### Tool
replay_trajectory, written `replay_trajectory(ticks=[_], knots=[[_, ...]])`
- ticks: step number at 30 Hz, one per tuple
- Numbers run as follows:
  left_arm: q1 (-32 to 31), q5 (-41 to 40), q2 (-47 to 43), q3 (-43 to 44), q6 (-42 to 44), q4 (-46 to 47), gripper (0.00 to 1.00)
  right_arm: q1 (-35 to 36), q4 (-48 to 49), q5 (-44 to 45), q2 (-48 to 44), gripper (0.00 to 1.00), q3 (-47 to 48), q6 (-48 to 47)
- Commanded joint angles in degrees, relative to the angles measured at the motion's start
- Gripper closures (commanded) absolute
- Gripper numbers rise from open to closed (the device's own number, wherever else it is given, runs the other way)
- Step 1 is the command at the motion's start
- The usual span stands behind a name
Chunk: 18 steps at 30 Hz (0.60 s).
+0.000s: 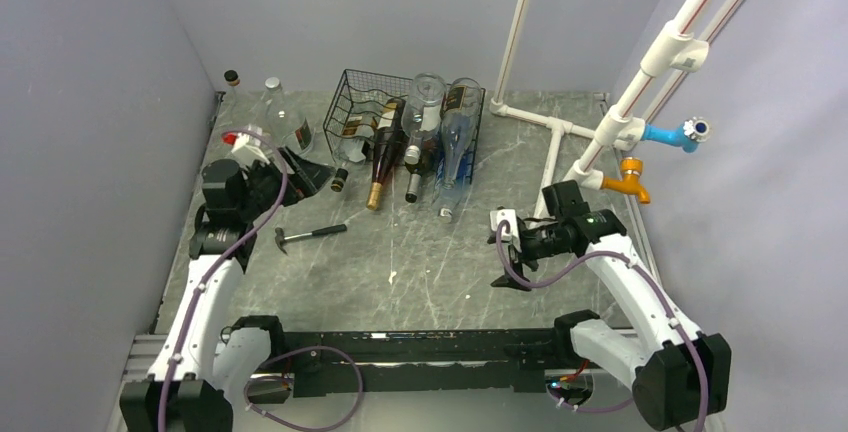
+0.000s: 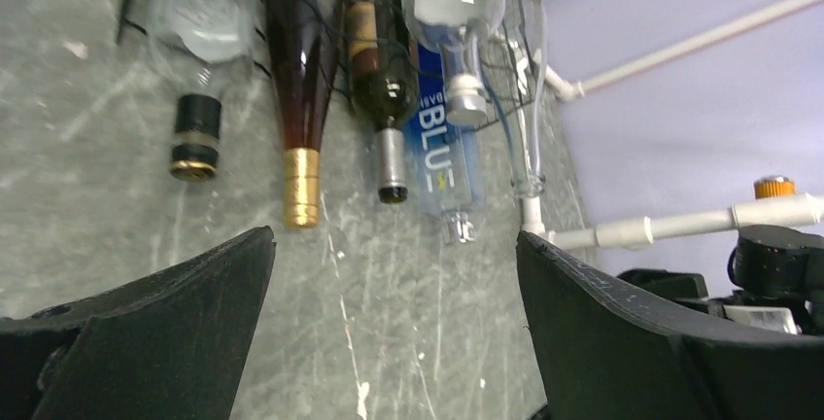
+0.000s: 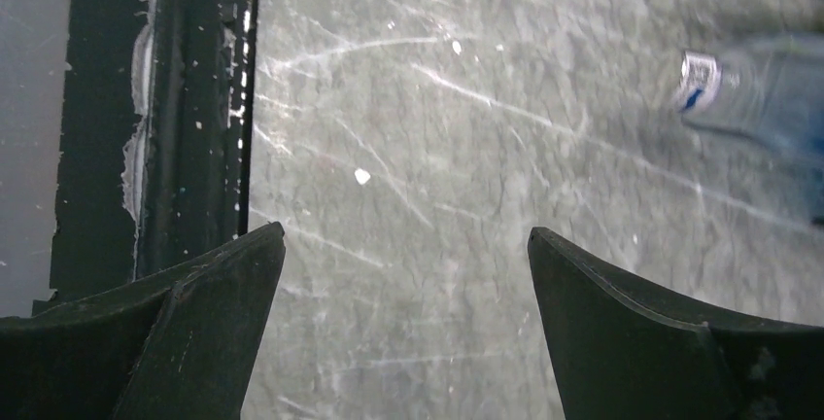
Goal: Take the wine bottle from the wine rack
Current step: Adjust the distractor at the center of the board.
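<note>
Left base (image 1: 165, 402), right base (image 1: 672, 377): bottom corners of the top view, nearest us.
Left gripper (image 1: 315, 174): left of centre, just beside the rack's lower-left corner.
Right gripper (image 1: 503, 259): right of centre, over bare table (image 1: 420, 262).
Rack (image 1: 352, 92): upper centre; we see bottles lying in it, necks toward the bottom of the frame.
Wine bottle (image 1: 383, 155): in the rack, its gold-foiled neck sticking out past the lower edge.
Hammer (image 1: 310, 235): on the table below the rack.
Left wrist view: we see the fingers (image 2: 194, 323) spread wide with nothing between them, and the wine bottle at the top, second from the left.
Right wrist view: fingers (image 3: 641, 332) spread wide over the table; blue bottle (image 3: 748, 94) at upper right.
</note>
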Motion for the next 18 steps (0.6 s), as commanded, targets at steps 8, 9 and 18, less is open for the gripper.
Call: replay_trajectory(ticks=[8, 9, 18], knots=[[-8.1, 1.2, 5.0, 5.5, 2.0, 4.2, 0.01, -11.5, -3.7, -3.3, -3.6, 0.01, -1.8, -3.6], [-8.2, 1.7, 5.2, 5.6, 2.2, 5.0, 0.0, -11.5, -3.8, -3.5, -3.5, 0.01, -2.0, -3.9], [-11.6, 2.6, 6.1, 7.6, 5.3, 6.2, 0.01, -11.5, -5.7, -7.3, -2.6, 0.01, -1.7, -6.2]])
